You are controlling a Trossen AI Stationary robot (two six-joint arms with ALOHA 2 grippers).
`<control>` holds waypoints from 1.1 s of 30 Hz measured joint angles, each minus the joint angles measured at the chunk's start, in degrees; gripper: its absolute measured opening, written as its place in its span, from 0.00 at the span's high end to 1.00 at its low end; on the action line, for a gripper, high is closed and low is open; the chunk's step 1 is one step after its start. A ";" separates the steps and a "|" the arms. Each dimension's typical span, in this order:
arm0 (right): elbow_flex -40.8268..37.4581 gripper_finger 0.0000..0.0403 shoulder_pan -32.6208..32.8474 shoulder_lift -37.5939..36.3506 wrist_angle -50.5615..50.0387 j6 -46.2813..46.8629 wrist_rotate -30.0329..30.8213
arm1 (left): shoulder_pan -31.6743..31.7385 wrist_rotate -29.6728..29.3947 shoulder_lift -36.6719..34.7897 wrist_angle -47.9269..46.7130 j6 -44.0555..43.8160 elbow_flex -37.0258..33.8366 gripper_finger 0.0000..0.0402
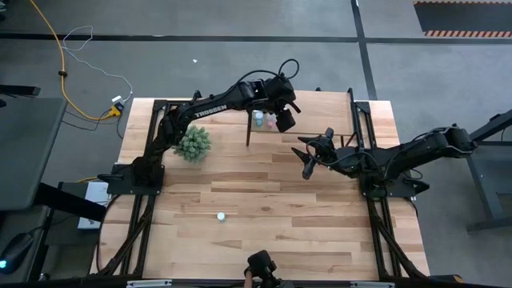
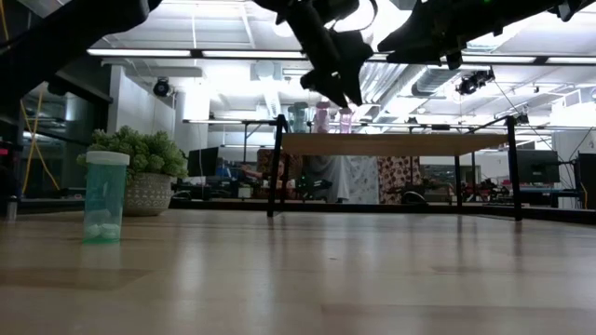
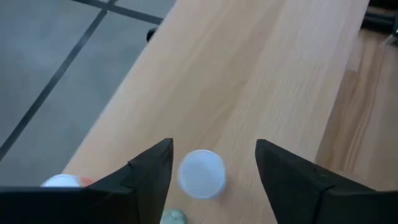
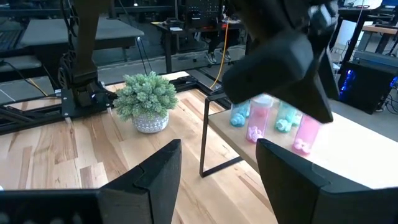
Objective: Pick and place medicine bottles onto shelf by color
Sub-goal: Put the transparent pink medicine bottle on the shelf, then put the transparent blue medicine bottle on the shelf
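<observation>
While the left gripper (image 1: 286, 122) hovers over the shelf (image 1: 320, 132), fingers wide around a white-capped bottle (image 3: 201, 173) (untouched), the right gripper (image 1: 308, 170) waits at three o'clock, fingers wide.

Several bottles (image 1: 265, 121) stand on the shelf (image 1: 320, 128); one bottle (image 1: 221, 216) stands apart on the table (image 1: 264, 200).

One camera hangs overhead and looks straight down on the whole table (image 1: 264, 200), both arms and the grey floor around it, while another sits at tabletop level, close to the boards, and looks level across them to the shelf (image 2: 391, 144) and the room behind. The left wrist camera looks steeply down, close over the shelf board, and the right wrist camera looks across the table at the plant (image 4: 144, 96) and that same shelf from farther off.
</observation>
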 joint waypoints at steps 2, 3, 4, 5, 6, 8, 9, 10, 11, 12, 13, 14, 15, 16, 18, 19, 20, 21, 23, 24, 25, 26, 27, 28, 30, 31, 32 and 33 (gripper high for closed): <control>0.00 0.50 0.00 0.00 0.01 0.00 0.00 | 0.03 -0.01 -0.83 0.02 0.00 0.00 0.44; 0.00 0.50 0.00 0.00 0.01 -0.01 0.00 | 0.04 -0.01 -1.34 0.00 0.04 0.00 0.43; 0.00 0.50 -0.01 0.00 0.00 0.00 0.00 | 0.05 -0.01 -1.93 0.02 0.31 0.00 0.43; 0.00 0.50 0.00 0.00 0.00 0.00 0.00 | 0.05 0.02 -2.67 -0.05 0.42 0.00 0.43; 0.00 0.50 0.00 0.00 -0.01 -0.01 0.00 | 0.05 0.02 -3.52 -0.11 0.43 0.00 0.43; 0.00 0.50 -0.02 0.00 -0.01 -0.02 0.00 | 0.05 0.36 -5.61 -0.31 0.42 0.00 0.43; 0.00 0.50 -0.02 0.00 -0.01 -0.02 0.00 | 0.05 0.70 -6.85 -0.53 0.43 0.00 0.43; 0.00 0.50 0.00 0.00 0.01 -0.02 0.00 | 0.05 1.34 -8.03 -0.70 0.42 0.00 0.43; 0.00 0.50 -0.02 0.00 -0.01 -0.02 0.00 | -0.05 2.56 -9.32 -1.10 0.39 0.02 0.43; 0.00 0.50 0.00 0.00 -0.01 -0.02 0.00 | -0.08 4.03 -10.69 -1.94 0.20 0.02 0.43; 0.00 0.50 -0.01 0.00 -0.01 -0.02 0.00 | -0.22 5.54 -11.93 -2.88 0.02 0.02 0.43; 0.00 0.50 -0.01 0.00 -0.01 -0.02 0.00 | -0.58 7.00 -12.98 -3.44 -0.01 0.04 0.43; 0.00 0.50 -0.02 0.00 -0.01 -0.02 0.00 | -1.09 8.29 -14.02 -4.00 -0.02 0.07 0.43; 0.00 0.50 0.00 0.00 -0.01 -0.02 0.00 | -1.63 9.69 -15.08 -5.01 -0.01 0.07 0.43; 0.00 0.50 -0.02 0.00 -0.01 -0.02 -0.02 | -3.43 11.24 -16.67 -5.99 0.28 0.06 0.43; 0.00 0.50 -0.02 0.00 -0.01 -0.02 -0.02 | -4.53 11.68 -17.33 -6.01 0.51 0.07 0.43; 0.00 0.50 0.00 0.00 -0.01 -0.02 -0.27 | -5.62 12.12 -17.98 -6.24 0.86 0.07 0.43; 0.00 0.50 -0.01 0.00 -0.01 -0.02 -0.49 | -6.83 12.21 -18.44 -6.36 1.14 0.07 0.43; 0.00 0.50 -0.02 0.00 -0.01 -0.02 -0.92 | -9.83 12.02 -18.75 -5.89 1.98 0.07 0.43; 0.00 0.50 0.00 0.00 -0.01 -0.02 -1.27 | -11.25 12.04 -18.73 -5.73 2.37 0.07 0.43; 0.00 0.50 0.00 0.00 -0.01 -0.01 -1.54 | -12.58 12.04 -18.64 -5.93 2.88 0.05 0.43; 0.00 0.50 0.00 0.00 -0.02 0.00 -1.86 | -13.91 12.04 -18.58 -6.03 3.29 0.02 0.43; 0.00 0.50 0.00 0.00 -0.02 0.00 -2.30 | -15.12 12.07 -18.57 -6.01 3.61 0.02 0.43; 0.00 0.50 0.00 0.00 -0.01 0.00 -2.74 | -16.22 12.01 -18.57 -5.96 4.10 0.02 0.43; 0.00 0.50 0.02 -0.02 -0.33 0.41 -3.36 | -18.19 11.90 -18.75 -4.67 4.88 -1.25 0.43; 0.00 0.50 0.02 -0.02 -0.76 1.23 -3.66 | -19.03 11.62 -18.88 -3.50 4.91 -2.63 0.43; 0.00 0.50 0.02 -0.02 -1.25 1.77 -3.83 | -19.67 11.47 -19.44 -2.82 4.86 -4.42 0.43; 0.00 0.50 0.02 -0.02 -1.67 2.49 -3.87 | -20.12 11.05 -20.35 -2.89 4.66 -6.63 0.43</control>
